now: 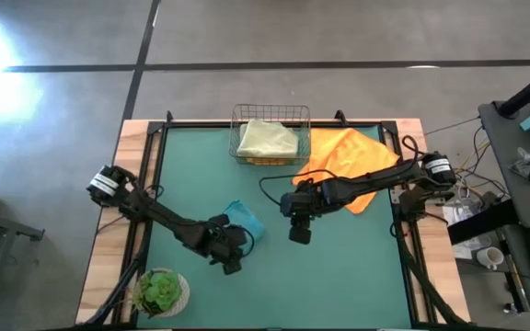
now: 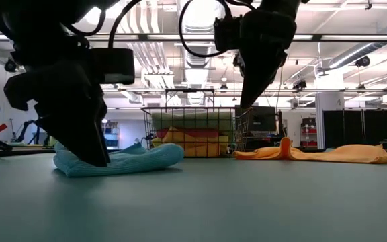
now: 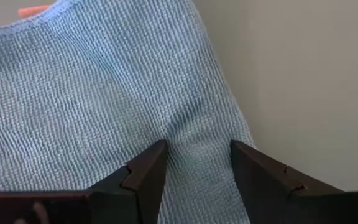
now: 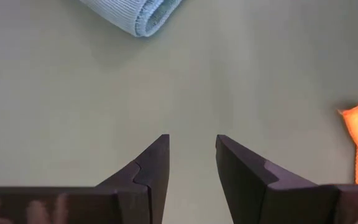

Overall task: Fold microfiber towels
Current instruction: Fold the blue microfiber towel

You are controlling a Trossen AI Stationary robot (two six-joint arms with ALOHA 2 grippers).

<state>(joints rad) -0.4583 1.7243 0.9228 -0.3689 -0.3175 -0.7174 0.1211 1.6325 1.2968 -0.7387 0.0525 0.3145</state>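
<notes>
My left pincer (image 3: 197,165) is down on the teal towel (image 1: 245,221), its two fingers spread with a ridge of the cloth bunched between them; I can't tell whether they truly grip it. That towel lies folded on the green mat (image 1: 339,276), toward the left front of the table. My right pincer (image 4: 191,158) hangs above bare mat near the middle, fingers parted and holding nothing. Behind it an orange towel (image 1: 348,161) lies spread flat, just beside the wire basket (image 1: 271,114) at the back edge. In the basket a pale green towel (image 1: 267,140) sits on top of orange cloth. A small potted plant (image 1: 161,292) stands at the front left corner.
</notes>
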